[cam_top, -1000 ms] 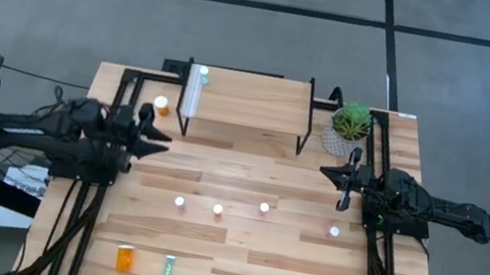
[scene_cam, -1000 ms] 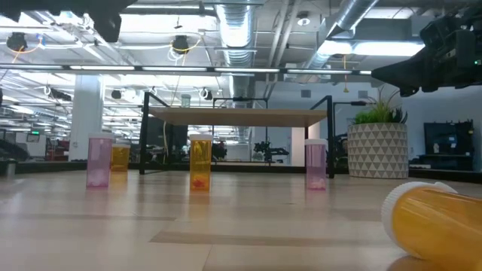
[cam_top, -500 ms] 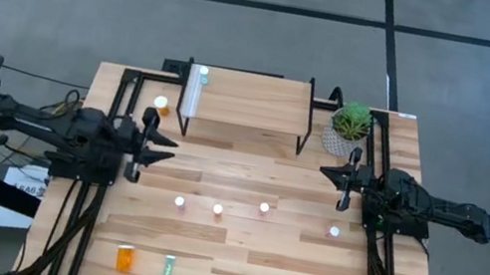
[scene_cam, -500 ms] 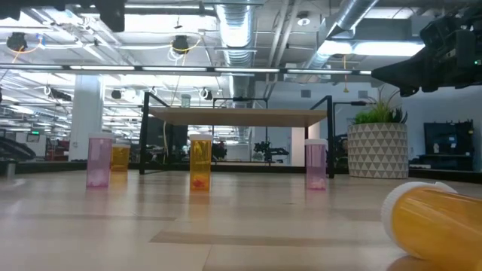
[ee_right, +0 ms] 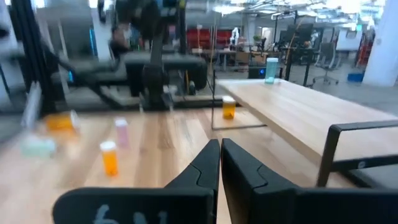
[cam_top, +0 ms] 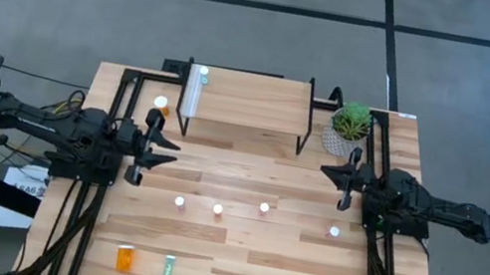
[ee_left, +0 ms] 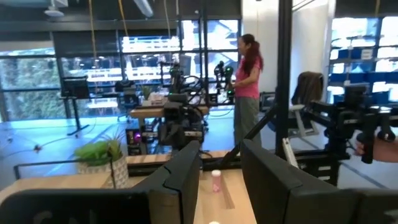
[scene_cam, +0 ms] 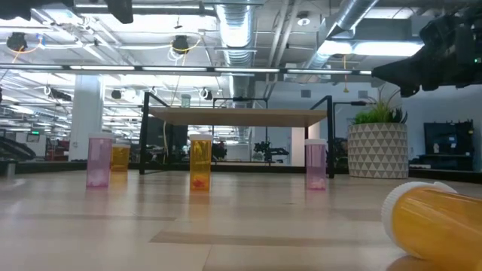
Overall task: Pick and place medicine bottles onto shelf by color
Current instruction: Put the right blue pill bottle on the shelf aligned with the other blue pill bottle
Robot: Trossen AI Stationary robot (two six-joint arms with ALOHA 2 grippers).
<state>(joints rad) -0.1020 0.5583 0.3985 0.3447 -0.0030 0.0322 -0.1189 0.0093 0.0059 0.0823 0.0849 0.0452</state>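
Observation:
The shelf point(cam_top: 247, 99) stands at the table's far middle, with one pale green medicine bottle point(ee_right: 271, 70) upright on its top. An orange bottle point(cam_top: 161, 103) stands by the shelf's left legs. Pink and orange bottles point(cam_top: 218, 210) stand upright mid-table, and several orange and green ones point(cam_top: 169, 267) lie along the near edge. My left gripper point(cam_top: 168, 149) hovers over the table's left part, open and empty, pointing right. My right gripper point(cam_top: 324, 170) hovers at the right, shut and empty, pointing left.
A potted green plant point(cam_top: 349, 126) stands right of the shelf, close behind my right gripper. In the low view a lying orange bottle point(scene_cam: 437, 222) is close to the near edge. A person point(ee_left: 245, 74) stands in the room beyond the table.
My left arm has swung a little toward the table's near edge and its wrist has rolled, so its two fingers now lie side by side and level. Its opening looks the same. No bottle has moved.

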